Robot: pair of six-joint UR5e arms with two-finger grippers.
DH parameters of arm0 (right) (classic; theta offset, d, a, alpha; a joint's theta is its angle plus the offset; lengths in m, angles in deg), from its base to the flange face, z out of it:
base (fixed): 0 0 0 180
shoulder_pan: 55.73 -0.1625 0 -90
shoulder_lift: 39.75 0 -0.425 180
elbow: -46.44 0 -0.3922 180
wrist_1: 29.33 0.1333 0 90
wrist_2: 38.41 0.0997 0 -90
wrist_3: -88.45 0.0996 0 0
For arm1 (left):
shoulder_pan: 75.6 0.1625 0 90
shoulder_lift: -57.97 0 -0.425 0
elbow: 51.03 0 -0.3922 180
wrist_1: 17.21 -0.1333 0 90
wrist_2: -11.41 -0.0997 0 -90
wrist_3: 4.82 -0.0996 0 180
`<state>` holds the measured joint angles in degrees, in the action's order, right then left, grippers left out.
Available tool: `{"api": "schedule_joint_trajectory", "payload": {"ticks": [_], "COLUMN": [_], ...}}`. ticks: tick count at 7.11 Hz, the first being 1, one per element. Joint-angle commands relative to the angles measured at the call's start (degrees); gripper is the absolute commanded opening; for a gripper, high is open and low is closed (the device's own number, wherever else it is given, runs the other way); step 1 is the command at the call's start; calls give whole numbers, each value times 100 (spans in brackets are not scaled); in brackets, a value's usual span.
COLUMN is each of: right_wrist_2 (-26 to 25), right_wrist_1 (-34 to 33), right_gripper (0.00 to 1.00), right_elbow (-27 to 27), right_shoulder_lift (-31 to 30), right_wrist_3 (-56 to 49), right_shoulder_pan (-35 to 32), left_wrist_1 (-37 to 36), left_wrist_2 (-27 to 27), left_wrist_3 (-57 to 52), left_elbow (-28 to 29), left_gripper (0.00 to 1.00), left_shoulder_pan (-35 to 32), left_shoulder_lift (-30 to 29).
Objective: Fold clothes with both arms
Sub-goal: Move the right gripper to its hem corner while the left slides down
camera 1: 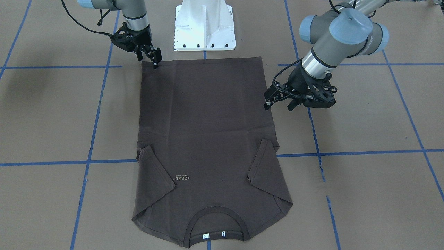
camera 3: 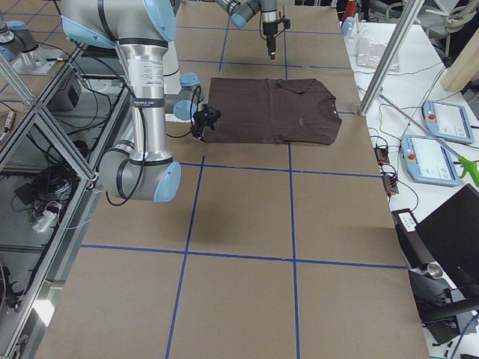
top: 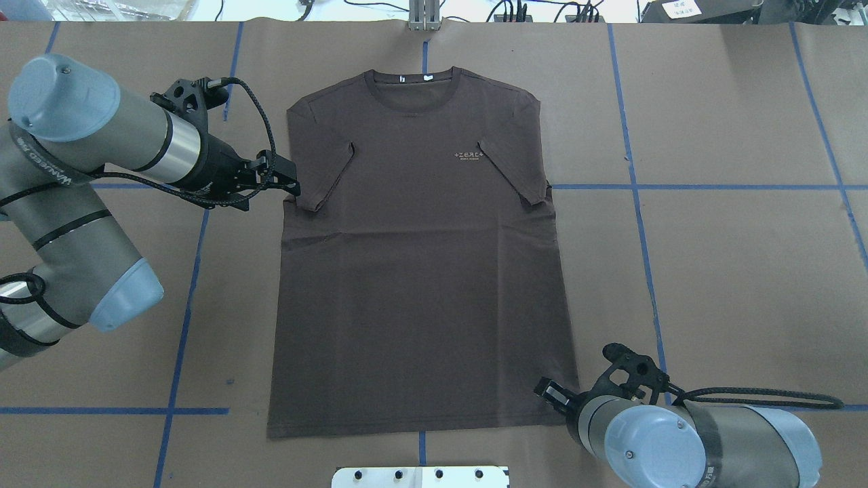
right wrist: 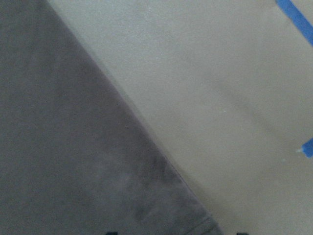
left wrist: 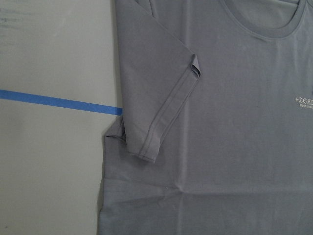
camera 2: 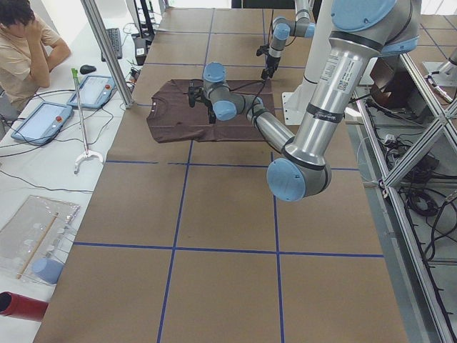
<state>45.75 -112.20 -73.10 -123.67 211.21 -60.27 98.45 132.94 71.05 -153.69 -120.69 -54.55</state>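
A dark brown short-sleeved cotton T-shirt (top: 420,271) lies flat mid-worktop (top: 712,271), its long axis running from my near edge to the collar at the far edge. My left end effector (top: 285,181), released, is just beside its folded sleeve. My right end effector (top: 550,394), also released, is at the near hem corner.

Dk brown tee (top: 420,271), flat, face-up.
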Motion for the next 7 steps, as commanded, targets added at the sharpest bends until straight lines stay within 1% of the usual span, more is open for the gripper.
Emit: {"api": "schedule_joint_trajectory", "payload": {"ticks": [1, 2, 3, 4, 5, 6, 7], "right_wrist_2": [-23, -14, -14, -5, 4, 4, 13], "right_wrist_1": [-9, -9, -9, -9, -9, -9, -9], "right_gripper": [77, 67, 49, 12, 0, 0, 0], "right_elbow": [-8, -8, -8, -16, -25, -25, -51], "right_shoulder_lift": [-54, -63, -71, -71, -71, -106, -107], "right_wrist_3": [37, 37, 46, 46, 46, 37, 37], "right_shoulder_pan": [50, 58, 67, 67, 67, 67, 67], "left_wrist_1": [0, 0, 0, 0, 0, 0, 0], "left_wrist_2": [-7, 2, -7, -7, -7, -7, -120], "left_wrist_3": [94, 199, 217, 226, 226, 287, 427], "left_elbow": [-52, -52, -52, -52, -52, -52, -61], "left_gripper": [96, 96, 98, 98, 98, 98, 98], "left_shoulder_pan": [9, 18, 26, 27, 53, 157, 272], "left_shoulder_lift": [-7, -25, -25, -25, -25, -25, -25]}}
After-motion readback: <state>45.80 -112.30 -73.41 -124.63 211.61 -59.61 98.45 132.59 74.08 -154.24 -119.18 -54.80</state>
